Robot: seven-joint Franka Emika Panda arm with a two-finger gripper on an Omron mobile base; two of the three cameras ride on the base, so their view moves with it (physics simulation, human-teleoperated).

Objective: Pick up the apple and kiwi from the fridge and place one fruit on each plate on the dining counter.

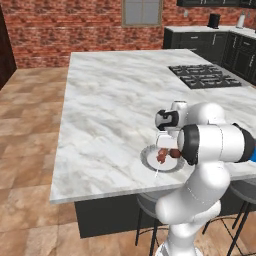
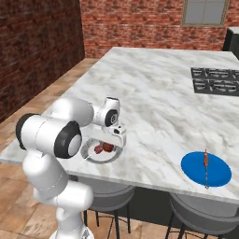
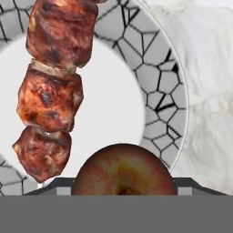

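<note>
My gripper (image 1: 169,149) hangs low over the pale grey plate (image 1: 149,161) near the front edge of the dining counter (image 1: 115,100). It is shut on the dark red apple (image 3: 124,170), which sits between the fingertips just above the plate's white centre. A skewer of browned meat chunks (image 3: 50,91) lies on the same plate (image 3: 164,86), beside the apple. From the right base view the apple (image 2: 108,147) and gripper (image 2: 113,141) are over the grey plate (image 2: 91,156). The blue plate (image 2: 219,175) lies further right with a thin skewer (image 2: 205,163) on it. The kiwi and fridge are out of view.
Black cooktop grates (image 1: 204,76) sit at the counter's far right. Dark stools (image 2: 200,219) stand under the front edge. A black wall counter (image 1: 215,40) runs along the back right, and a brick wall (image 1: 65,25) lies behind.
</note>
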